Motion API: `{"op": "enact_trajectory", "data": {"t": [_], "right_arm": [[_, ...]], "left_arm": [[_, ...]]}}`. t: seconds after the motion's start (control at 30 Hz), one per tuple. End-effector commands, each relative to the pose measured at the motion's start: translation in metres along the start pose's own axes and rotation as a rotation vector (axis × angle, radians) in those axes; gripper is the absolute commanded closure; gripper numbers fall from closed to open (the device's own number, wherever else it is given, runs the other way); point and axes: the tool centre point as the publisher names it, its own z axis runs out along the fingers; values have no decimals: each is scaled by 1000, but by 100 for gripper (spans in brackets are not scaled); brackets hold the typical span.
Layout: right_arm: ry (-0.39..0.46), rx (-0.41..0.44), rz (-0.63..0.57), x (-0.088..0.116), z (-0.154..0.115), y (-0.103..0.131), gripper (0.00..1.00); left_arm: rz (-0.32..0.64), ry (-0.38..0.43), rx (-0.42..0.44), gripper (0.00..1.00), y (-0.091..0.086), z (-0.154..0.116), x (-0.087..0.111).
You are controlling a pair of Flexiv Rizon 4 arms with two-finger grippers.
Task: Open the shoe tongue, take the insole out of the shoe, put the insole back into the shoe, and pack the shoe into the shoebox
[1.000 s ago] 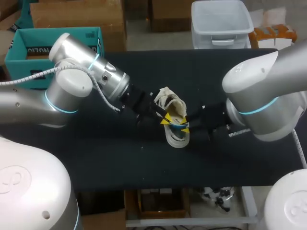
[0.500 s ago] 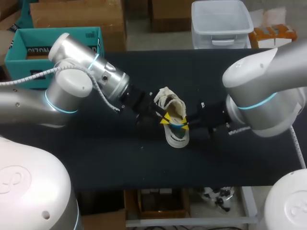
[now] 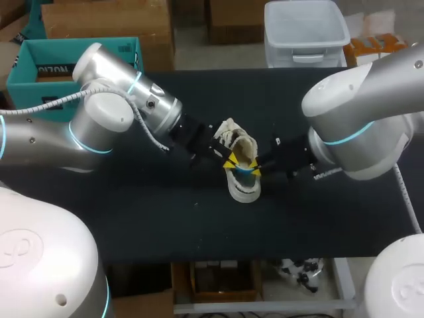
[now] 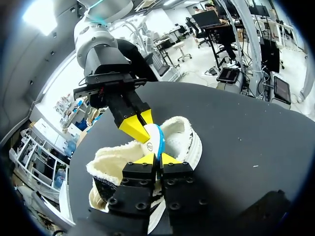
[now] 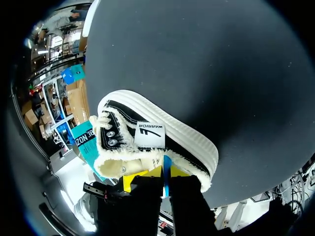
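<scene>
Shoe (image 3: 242,173) at mid-tabletop (image 3: 132,218), toe toward 12 o'clock, fleecy collar toward 6. Blue-and-white insole (image 4: 157,140) stands partway out of the shoe's opening. Left end effector (image 3: 228,162) comes in from 10 o'clock, pinched closed on the insole's edge. Right end effector (image 3: 256,172) comes in from 3 o'clock, clamped on the same edge, just beside the left.

Most of insole (image 4: 156,139) hidden inside shoe (image 4: 189,143)
</scene>
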Motion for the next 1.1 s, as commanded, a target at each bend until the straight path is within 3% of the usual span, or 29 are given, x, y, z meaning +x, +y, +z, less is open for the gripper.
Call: {"op": "enact_trajectory", "data": {"t": [0.03,0.07,0.13,0.33,0.7,1.1], "right_arm": [[-14,-2,-3,7,8,3,100],[-17,-7,-5,7,9,2,100],[-23,-18,-7,7,9,0,100],[-41,-61,-14,4,13,-5,100],[-94,-179,-34,-8,16,-20,100],[-151,-297,-52,-22,-2,-1,100]], "left_arm": [[-9,16,16,46,0,-4,-1],[-14,20,24,24,-1,-7,0],[-24,29,35,0,-3,-13,0],[-64,49,90,0,-13,-34,-1],[-286,154,177,0,-25,-79,-19],[-298,154,179,0,-39,-98,-17]]}}
